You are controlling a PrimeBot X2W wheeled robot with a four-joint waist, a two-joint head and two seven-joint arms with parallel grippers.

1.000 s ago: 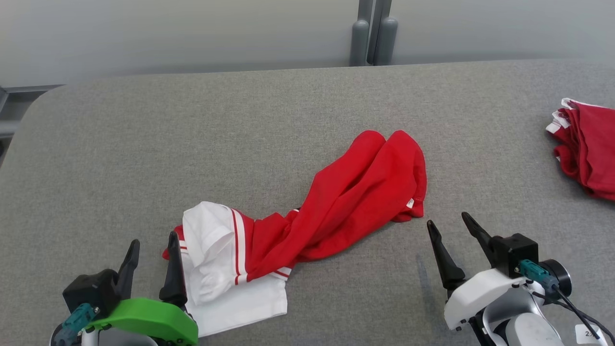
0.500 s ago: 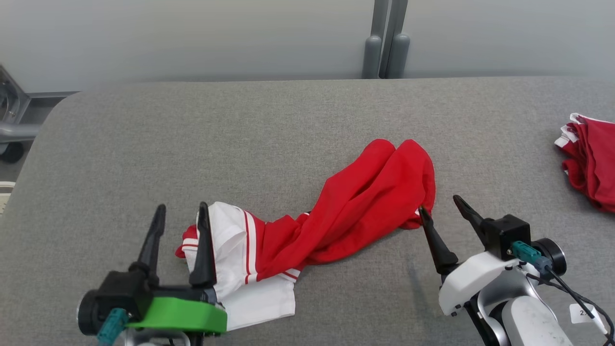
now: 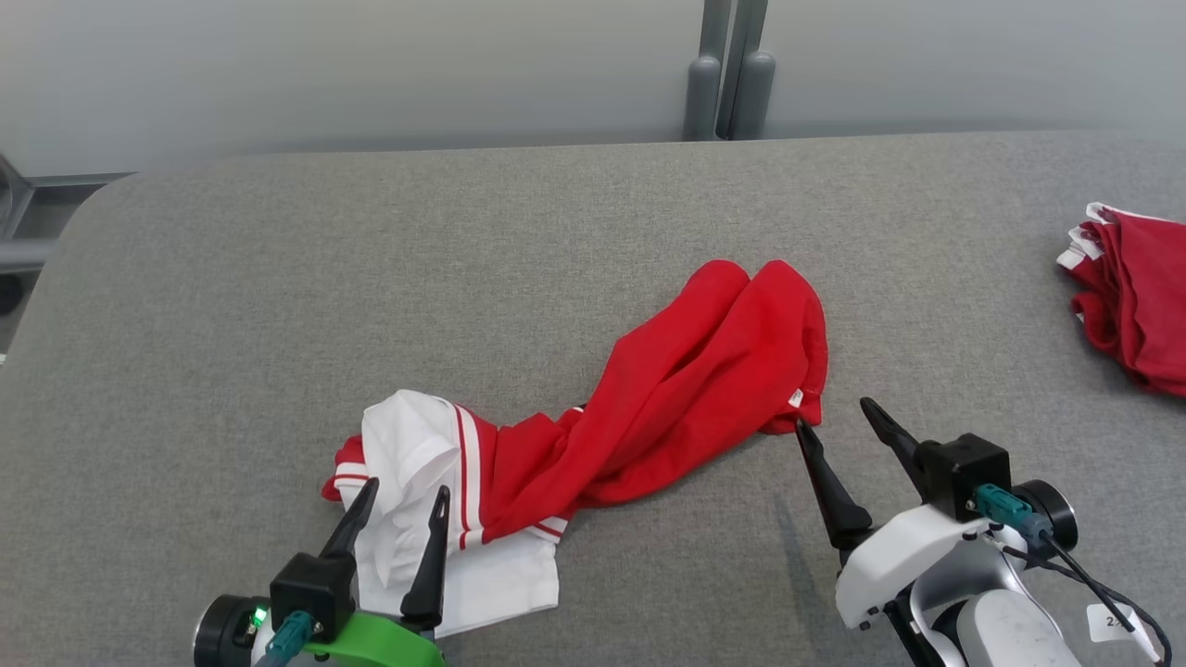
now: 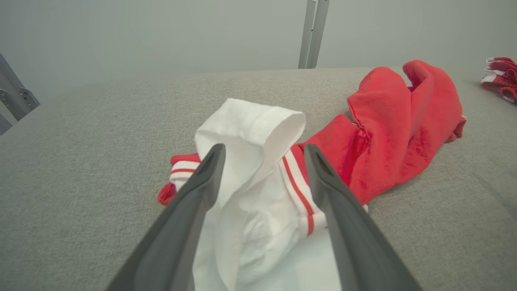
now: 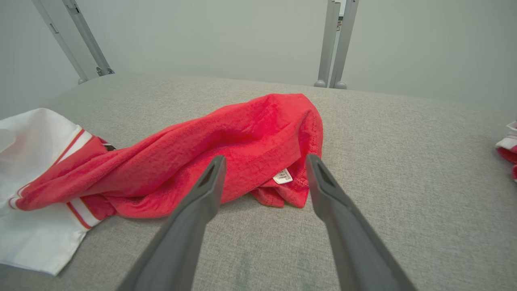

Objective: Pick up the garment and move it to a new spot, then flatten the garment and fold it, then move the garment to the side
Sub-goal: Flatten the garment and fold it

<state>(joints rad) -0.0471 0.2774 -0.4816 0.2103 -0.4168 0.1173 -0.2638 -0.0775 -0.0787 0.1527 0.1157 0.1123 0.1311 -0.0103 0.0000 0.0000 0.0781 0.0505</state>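
Note:
The garment [image 3: 667, 398] is a crumpled red shirt with white, red-striped sleeves, lying in a twisted band across the middle of the grey table [image 3: 278, 296]. My left gripper [image 3: 406, 496] is open at the lower left, its fingers over the white sleeve [image 4: 250, 133], which shows between them in the left wrist view. My right gripper [image 3: 834, 412] is open at the lower right, just short of the red hem [image 5: 282, 190] with its small white label [image 5: 282, 176]. Neither holds cloth.
A second red and white garment [image 3: 1135, 296] lies bunched at the table's right edge. A grey post [image 3: 723, 69] stands behind the far edge against a pale wall. The table's rounded left corner [image 3: 83, 213] borders a metal frame.
My left gripper swung in from beside the white sleeve to over it. The right gripper crept up to the red hem. The head camera shifted; the garment lies as before.

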